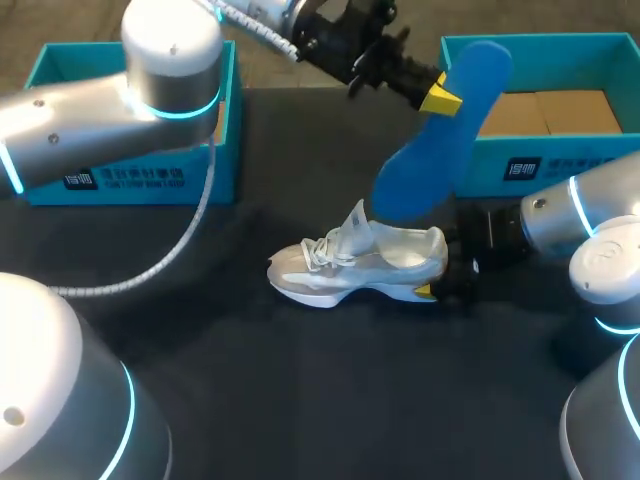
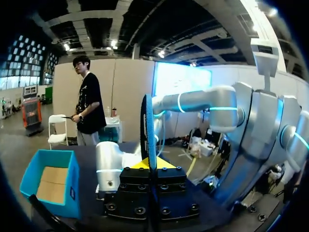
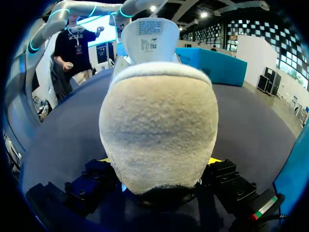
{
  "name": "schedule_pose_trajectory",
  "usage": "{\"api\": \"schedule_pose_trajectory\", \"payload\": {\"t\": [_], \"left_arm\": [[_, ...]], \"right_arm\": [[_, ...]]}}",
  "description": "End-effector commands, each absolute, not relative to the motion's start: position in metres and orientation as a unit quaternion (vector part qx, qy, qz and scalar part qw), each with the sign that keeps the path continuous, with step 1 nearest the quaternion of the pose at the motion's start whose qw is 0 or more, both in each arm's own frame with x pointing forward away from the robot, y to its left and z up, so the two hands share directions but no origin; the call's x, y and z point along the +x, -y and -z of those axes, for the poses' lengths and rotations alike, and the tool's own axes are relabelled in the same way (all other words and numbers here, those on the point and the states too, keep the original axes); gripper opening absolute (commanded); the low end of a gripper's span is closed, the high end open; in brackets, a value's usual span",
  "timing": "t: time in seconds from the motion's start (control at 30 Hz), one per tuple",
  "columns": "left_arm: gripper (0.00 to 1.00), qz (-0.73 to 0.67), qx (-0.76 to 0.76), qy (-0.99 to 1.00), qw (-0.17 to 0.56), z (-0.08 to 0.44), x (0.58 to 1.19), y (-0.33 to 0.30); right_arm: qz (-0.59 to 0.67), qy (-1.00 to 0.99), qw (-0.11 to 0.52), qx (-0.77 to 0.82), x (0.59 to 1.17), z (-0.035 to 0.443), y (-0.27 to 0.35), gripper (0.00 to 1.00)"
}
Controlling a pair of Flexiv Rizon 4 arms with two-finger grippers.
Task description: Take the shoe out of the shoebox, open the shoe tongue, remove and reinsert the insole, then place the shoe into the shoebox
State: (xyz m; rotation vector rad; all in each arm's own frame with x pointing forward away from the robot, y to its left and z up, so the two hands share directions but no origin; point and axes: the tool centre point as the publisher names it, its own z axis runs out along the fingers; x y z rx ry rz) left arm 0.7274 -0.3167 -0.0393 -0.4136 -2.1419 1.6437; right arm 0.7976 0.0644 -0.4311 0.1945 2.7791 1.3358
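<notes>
Insole [image 1: 432, 165] clamped in left tool [image 1: 447, 96], above shoe [image 1: 365, 265]; right tool [image 1: 445, 276] gripping its heel.

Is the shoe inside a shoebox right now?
No, the shoe stands on the table, outside the left box and the right box.

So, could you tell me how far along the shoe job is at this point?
Done: the shoe stands on the table outside the shoebox, tongue pulled up. In hand: the left gripper holds the blue insole above the shoe while the right gripper clamps the heel. Left: reseating the insole and returning the shoe to the shoebox.
</notes>
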Motion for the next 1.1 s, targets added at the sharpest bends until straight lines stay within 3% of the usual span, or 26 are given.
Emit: {"api": "schedule_pose_trajectory", "payload": {"t": [0.03,0.7,1.1], "left_arm": [[0.0,-0.628,-0.099,0.751,0.177,0.036,0.711,0.309],[0.0,-0.658,0.094,0.722,0.191,-0.001,0.662,0.296],[0.0,-0.659,0.107,0.715,0.207,-0.004,0.652,0.295]], "right_arm": [[-0.43,-0.9,0.027,0.063,0.796,0.437,-0.068,0.0],[-0.43,-0.9,0.027,0.063,0.796,0.437,-0.068,0.0],[-0.43,-0.9,0.027,0.063,0.796,0.437,-0.068,0.0]]}}
